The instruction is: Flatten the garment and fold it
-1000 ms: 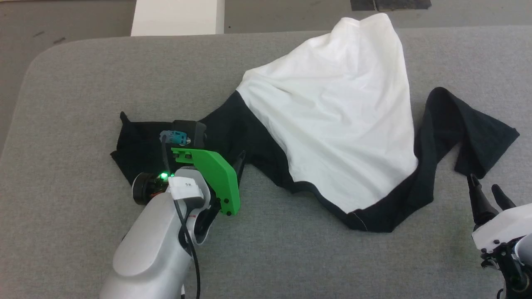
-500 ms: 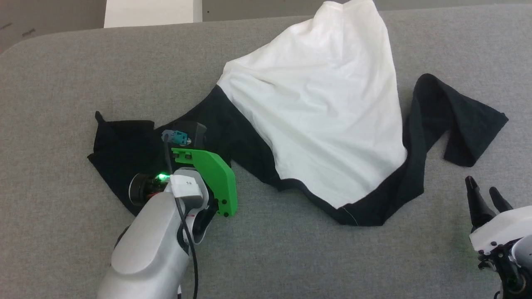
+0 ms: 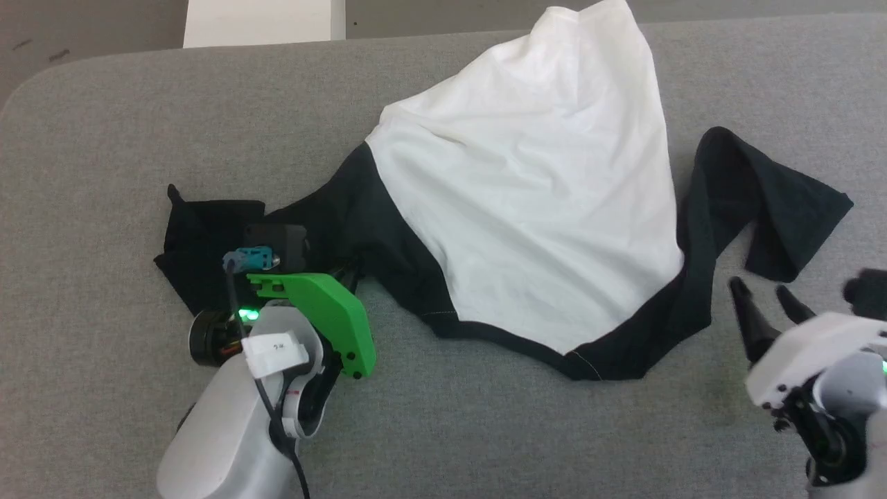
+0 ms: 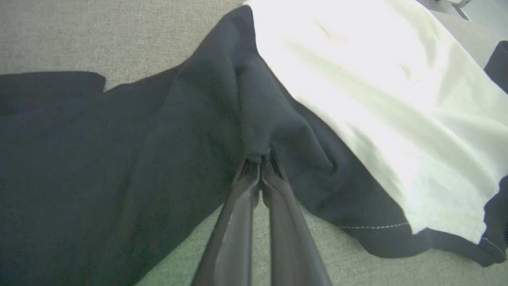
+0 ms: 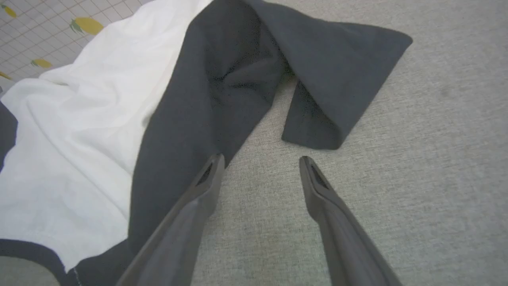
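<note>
The white long-sleeved shirt with black sleeves [image 3: 540, 208] lies crumpled and unfolded on the grey cloth-covered table [image 3: 485, 430], its white body bunched toward the far edge and a black sleeve trailing out to each side. The left gripper [image 4: 260, 169] has its two dark fingers pressed together, pinching a fold of the left black sleeve. The right gripper [image 5: 260, 159] has its fingers spread wide over bare table, just beside the right sleeve's doubled-over end

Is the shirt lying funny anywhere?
Yes. The shirt lies crumpled, not flat: its white body is bunched into a slanted heap, one black sleeve is doubled over on itself, and the other is pinched up by the left pincer.
</note>
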